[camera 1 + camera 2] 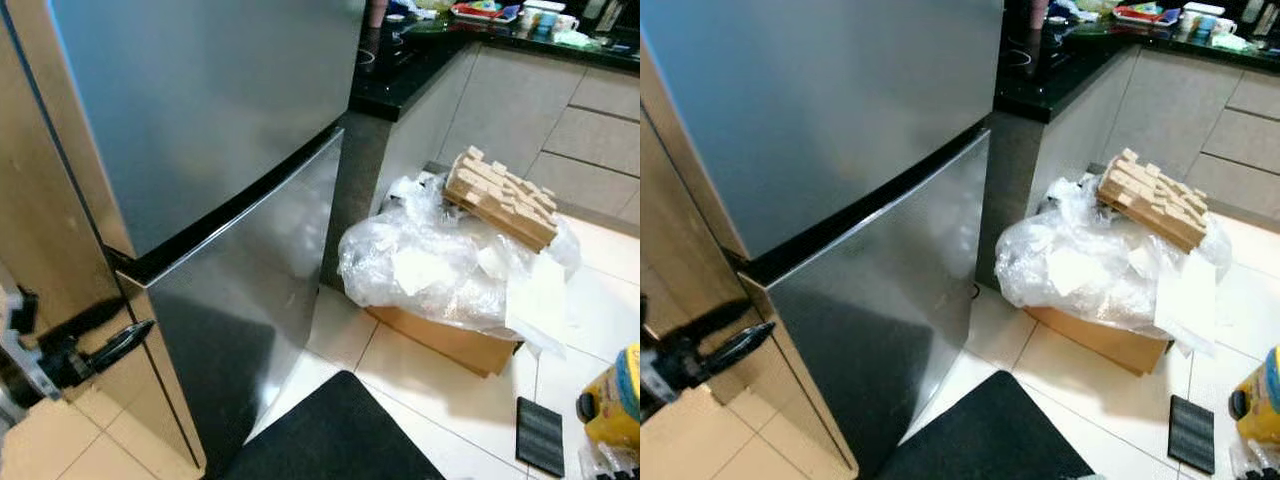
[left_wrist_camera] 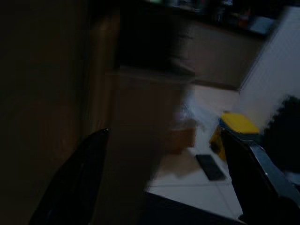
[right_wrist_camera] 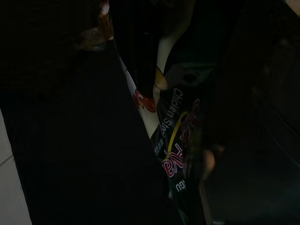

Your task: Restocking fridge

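Note:
The steel fridge stands before me with its upper door and lower door both closed. My left gripper hovers at the fridge's left front edge, level with the top of the lower door. Its fingers are open with nothing between them. In the dark right wrist view, a dark packet printed "Chicken Sto…" lies along my right gripper's fingers, which look shut on it above a black mat.
A cardboard box covered in clear plastic, with a wooden block stack on top, sits on the floor right of the fridge. A black mat lies in front. A yellow container and a small black pad are at the right. A black counter runs behind.

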Motion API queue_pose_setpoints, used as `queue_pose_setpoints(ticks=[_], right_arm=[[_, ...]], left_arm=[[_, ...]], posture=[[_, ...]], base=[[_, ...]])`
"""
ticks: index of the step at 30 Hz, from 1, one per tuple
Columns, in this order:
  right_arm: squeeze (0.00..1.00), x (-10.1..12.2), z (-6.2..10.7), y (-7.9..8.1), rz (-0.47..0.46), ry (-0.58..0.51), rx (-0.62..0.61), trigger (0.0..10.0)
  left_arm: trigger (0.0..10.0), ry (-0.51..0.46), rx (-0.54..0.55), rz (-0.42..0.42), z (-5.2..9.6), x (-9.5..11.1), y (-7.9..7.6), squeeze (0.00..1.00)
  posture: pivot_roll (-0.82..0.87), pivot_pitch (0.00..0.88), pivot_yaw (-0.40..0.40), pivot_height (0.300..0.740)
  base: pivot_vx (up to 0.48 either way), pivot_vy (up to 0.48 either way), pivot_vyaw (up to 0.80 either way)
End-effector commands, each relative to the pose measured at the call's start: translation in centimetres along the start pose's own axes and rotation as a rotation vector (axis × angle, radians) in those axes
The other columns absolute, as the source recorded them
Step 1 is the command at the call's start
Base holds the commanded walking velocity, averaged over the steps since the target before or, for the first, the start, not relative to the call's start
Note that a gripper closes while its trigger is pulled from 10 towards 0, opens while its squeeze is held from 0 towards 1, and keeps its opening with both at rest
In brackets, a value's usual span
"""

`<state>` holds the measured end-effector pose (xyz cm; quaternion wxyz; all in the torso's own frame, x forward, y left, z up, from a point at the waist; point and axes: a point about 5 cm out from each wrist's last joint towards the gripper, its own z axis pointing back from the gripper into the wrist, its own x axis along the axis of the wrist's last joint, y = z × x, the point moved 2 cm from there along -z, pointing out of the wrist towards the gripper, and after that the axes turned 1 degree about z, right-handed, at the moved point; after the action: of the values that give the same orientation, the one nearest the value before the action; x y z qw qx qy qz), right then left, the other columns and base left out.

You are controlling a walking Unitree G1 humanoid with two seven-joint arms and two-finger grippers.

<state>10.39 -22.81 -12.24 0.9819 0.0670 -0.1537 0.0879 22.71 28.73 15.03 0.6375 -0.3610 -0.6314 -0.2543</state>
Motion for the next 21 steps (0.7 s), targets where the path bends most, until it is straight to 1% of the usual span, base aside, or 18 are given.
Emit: queue_pose_setpoints(ticks=[1, 2, 3, 4, 5, 6, 8, 9, 10, 12, 15, 21], right_arm=[[0.00, 0.3, 0.0, -0.1, 0.014, -0.007, 0.000, 10.0], [0.00, 0.3, 0.0, -0.2, 0.014, -0.007, 0.000, 10.0], [0.00, 0.3, 0.0, -0.2, 0.016, -0.006, 0.001, 10.0], [0.00, 0.3, 0.0, -0.2, 0.016, -0.006, 0.001, 10.0], [0.00, 0.3, 0.1, -0.2, 0.018, -0.005, 0.001, 10.0], [0.00, 0.3, 0.1, -0.2, 0.019, -0.005, 0.001, 10.0], [0.00, 0.3, 0.1, -0.2, 0.019, -0.005, 0.000, 10.0], [0.00, 0.3, 0.1, -0.2, 0.020, -0.005, 0.000, 10.0], [0.00, 0.3, 0.1, -0.2, 0.020, -0.005, 0.000, 10.0], [0.00, 0.3, 0.1, -0.2, 0.020, -0.006, 0.000, 10.0], [0.00, 0.3, 0.1, -0.3, 0.021, -0.005, -0.001, 10.0], [0.00, 0.3, 0.1, -0.3, 0.022, -0.004, 0.000, 10.0]], left_arm=[[10.0, 0.016, -0.067, -0.009, -0.9, 0.4, -0.8, 1.00], [10.0, 0.011, -0.067, -0.015, -1.1, 0.5, -0.8, 1.00], [10.0, 0.009, -0.049, -0.044, -1.4, 0.6, -0.7, 1.00], [10.0, 0.009, -0.049, -0.044, -1.4, 0.6, -0.7, 1.00], [10.0, -0.001, -0.008, -0.087, -2.0, 0.8, -0.2, 1.00], [10.0, -0.009, 0.019, -0.097, -2.2, 0.9, 0.1, 1.00], [10.0, -0.012, 0.039, -0.103, -2.4, 1.0, 0.3, 1.00], [10.0, -0.014, 0.063, -0.114, -2.6, 1.0, 0.6, 0.00], [10.0, -0.014, 0.063, -0.114, -2.6, 1.0, 0.6, 0.00], [10.0, -0.007, 0.104, -0.126, -3.2, 1.0, 1.0, 0.00], [10.0, 0.014, 0.136, -0.135, -3.9, 0.6, 1.0, 0.00], [10.0, 0.032, 0.149, -0.130, -4.4, 0.3, 0.9, 0.00]], posture=[[0.06, 0.000, -0.071, 0.740], [0.06, 0.000, -0.071, 0.740], [0.06, 0.000, -0.071, 0.740], [0.06, 0.000, -0.071, 0.740], [0.06, 0.000, -0.073, 0.740], [0.05, 0.000, -0.073, 0.740], [0.05, 0.000, -0.073, 0.740], [0.05, 0.000, -0.073, 0.740], [0.05, 0.000, -0.073, 0.740], [0.05, 0.000, -0.072, 0.740], [0.05, 0.000, -0.072, 0.740], [0.05, 0.000, -0.072, 0.740]], base=[[0.000, 0.000, 0.00], [0.000, 0.000, 0.00], [0.000, 0.000, 0.00], [0.000, 0.000, 0.00], [0.000, 0.000, 0.00], [0.000, 0.000, 0.00], [0.000, 0.000, 0.00], [0.000, 0.000, 0.00], [0.000, 0.000, 0.00], [0.000, 0.000, 0.00], [0.000, 0.000, 0.00], [0.000, 0.000, 0.00]])
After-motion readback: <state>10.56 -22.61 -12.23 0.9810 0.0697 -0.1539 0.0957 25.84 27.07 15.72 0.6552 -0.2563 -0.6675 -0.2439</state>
